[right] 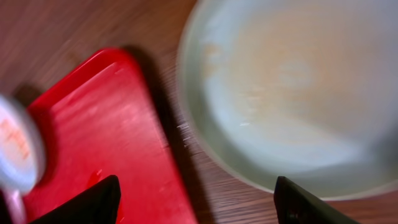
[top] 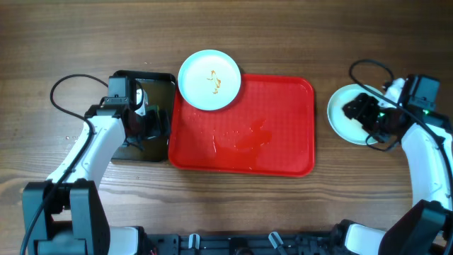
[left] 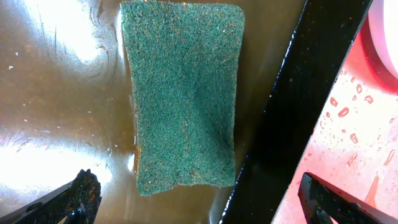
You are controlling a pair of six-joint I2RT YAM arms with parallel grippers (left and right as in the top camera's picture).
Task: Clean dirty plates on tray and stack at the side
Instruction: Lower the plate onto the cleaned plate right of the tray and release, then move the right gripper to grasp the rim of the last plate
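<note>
A pale plate [top: 209, 79] with an orange-brown sauce squiggle sits on the far left corner of the red tray [top: 283, 142]; it also shows in the right wrist view [right: 15, 146]. A second plate [top: 340, 117] lies on the wood right of the tray, and shows blurred with a faint smear in the right wrist view [right: 292, 93]. My right gripper [top: 362, 110] hangs open over that plate, holding nothing [right: 196, 202]. My left gripper [top: 145, 124] is open over the black tray [top: 120, 152], with a green sponge [left: 183, 93] lying in brown water ahead of its fingers [left: 199, 202].
The red tray floor [left: 360, 143] is wet with droplets and a smear near the middle [top: 244, 138]. The black tray's rim [left: 292, 112] borders the red tray. Cables loop behind both arms.
</note>
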